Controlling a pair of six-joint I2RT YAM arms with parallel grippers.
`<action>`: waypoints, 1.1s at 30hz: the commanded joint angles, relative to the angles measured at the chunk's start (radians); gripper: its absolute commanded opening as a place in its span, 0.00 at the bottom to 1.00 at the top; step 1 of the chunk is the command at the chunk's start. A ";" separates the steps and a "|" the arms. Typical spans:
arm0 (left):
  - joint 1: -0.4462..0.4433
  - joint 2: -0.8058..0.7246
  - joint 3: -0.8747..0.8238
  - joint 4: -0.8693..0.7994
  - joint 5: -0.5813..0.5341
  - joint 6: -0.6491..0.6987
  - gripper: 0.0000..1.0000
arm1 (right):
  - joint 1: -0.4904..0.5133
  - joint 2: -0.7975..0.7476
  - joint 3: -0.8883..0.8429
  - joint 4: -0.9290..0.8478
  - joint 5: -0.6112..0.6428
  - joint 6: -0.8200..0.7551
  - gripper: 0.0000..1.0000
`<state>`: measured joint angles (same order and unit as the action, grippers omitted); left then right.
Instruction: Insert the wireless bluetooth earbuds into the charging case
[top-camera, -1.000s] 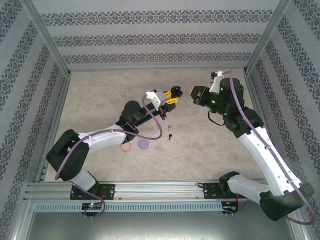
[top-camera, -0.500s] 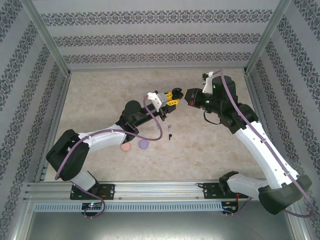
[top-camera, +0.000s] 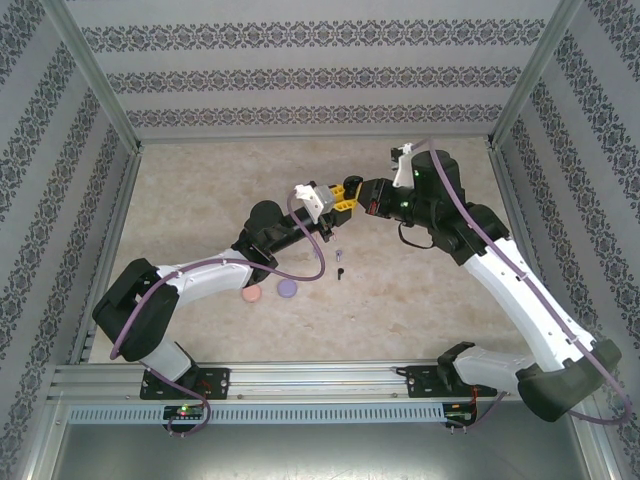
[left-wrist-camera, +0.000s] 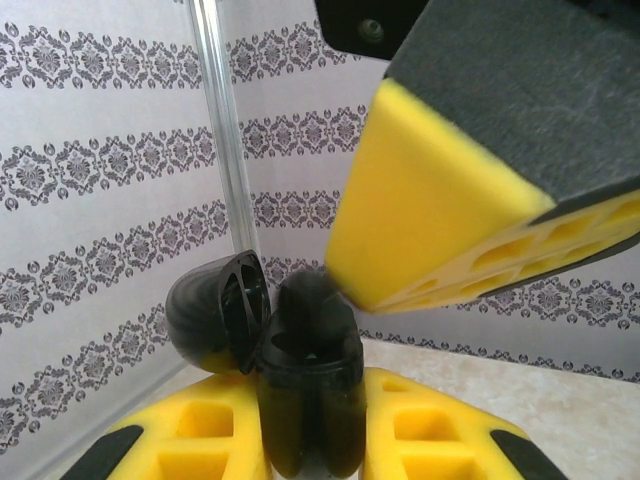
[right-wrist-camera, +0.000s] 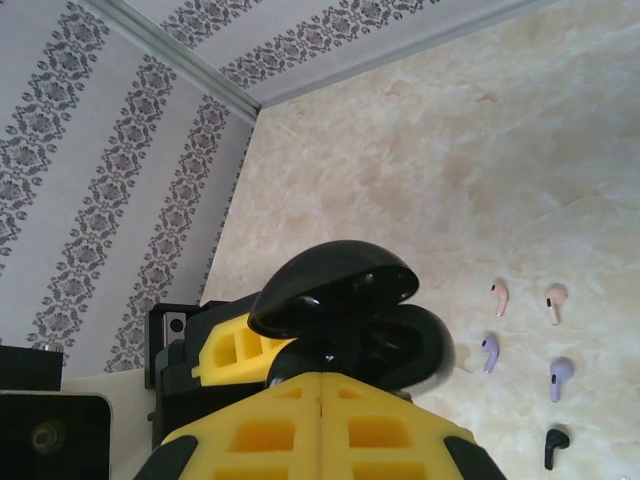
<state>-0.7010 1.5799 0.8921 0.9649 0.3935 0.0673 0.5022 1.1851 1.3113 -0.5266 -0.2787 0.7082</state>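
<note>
Passed, nearest the bases, a pink disc (top-camera: 251, 295) and a purple disc (top-camera: 287, 288), then, loose on the table (top-camera: 420, 290), a pink pair of earbuds (right-wrist-camera: 499, 297), a purple pair (right-wrist-camera: 489, 352) and one black earbud (right-wrist-camera: 555, 447). Found farther out the black charging case (right-wrist-camera: 400, 345) raised off the table, lid (left-wrist-camera: 215, 320) flipped open, pinched by its body in the left gripper (left-wrist-camera: 310, 435), with the right gripper (right-wrist-camera: 320, 400) at the case mouth, fingers pressed fully together; could not make out any earbud between them. Judged the earbuds light, hard, slick and easily flicked away, best nipped across the stem.
</note>
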 joint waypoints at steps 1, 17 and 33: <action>-0.003 0.007 0.012 0.020 0.024 0.008 0.00 | 0.013 0.018 0.043 0.027 -0.011 0.010 0.00; 0.018 -0.094 -0.112 0.067 -0.073 0.038 0.00 | -0.037 -0.198 -0.068 -0.125 0.116 -0.012 0.23; 0.046 -0.350 -0.254 0.003 -0.211 0.091 0.00 | 0.126 0.106 -0.388 -0.076 0.314 0.151 0.58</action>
<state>-0.6735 1.2510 0.6525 0.9718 0.2176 0.1337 0.5900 1.2301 0.9096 -0.6193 -0.0418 0.7910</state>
